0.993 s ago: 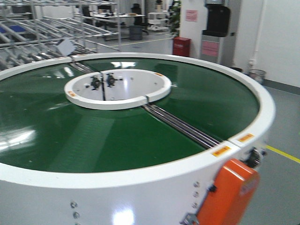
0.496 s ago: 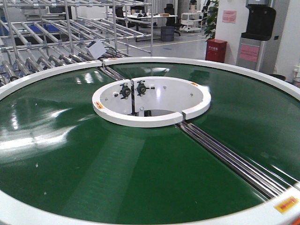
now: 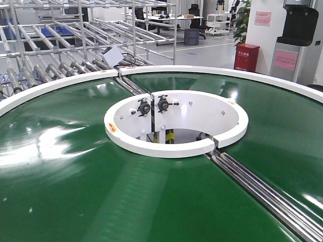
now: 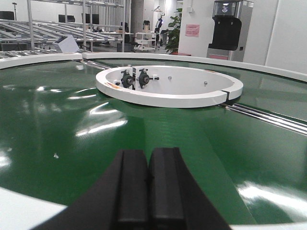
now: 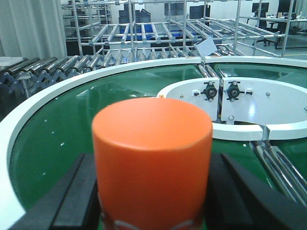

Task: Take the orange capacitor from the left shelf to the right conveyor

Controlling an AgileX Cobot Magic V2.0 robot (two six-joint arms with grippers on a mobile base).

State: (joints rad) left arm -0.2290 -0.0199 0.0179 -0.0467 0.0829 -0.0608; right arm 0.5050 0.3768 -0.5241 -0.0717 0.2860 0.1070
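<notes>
The orange capacitor (image 5: 152,163) fills the lower middle of the right wrist view, upright, between the two black fingers (image 5: 74,196) of my right gripper (image 5: 152,201), which is shut on it. It is held over the dark-green conveyor belt (image 5: 72,129) near the white outer rim (image 5: 29,120). My left gripper (image 4: 147,187) is shut and empty, low over the belt (image 4: 72,124) near its front rim. The front view shows the belt (image 3: 75,176) and its white central ring (image 3: 151,146), with neither gripper nor capacitor in it. The left shelf is out of view.
Bare steel roller racks (image 3: 60,45) stand behind the conveyor at the left. A steel seam rail (image 3: 262,189) crosses the belt from the ring to the lower right. A red bin (image 3: 247,56) and a black-topped machine (image 3: 298,38) stand at the back right.
The front view has moved forward and swung to the left over the conveyor; the central ring now sits closer and the orange motor cover at the rim has left the picture.
</notes>
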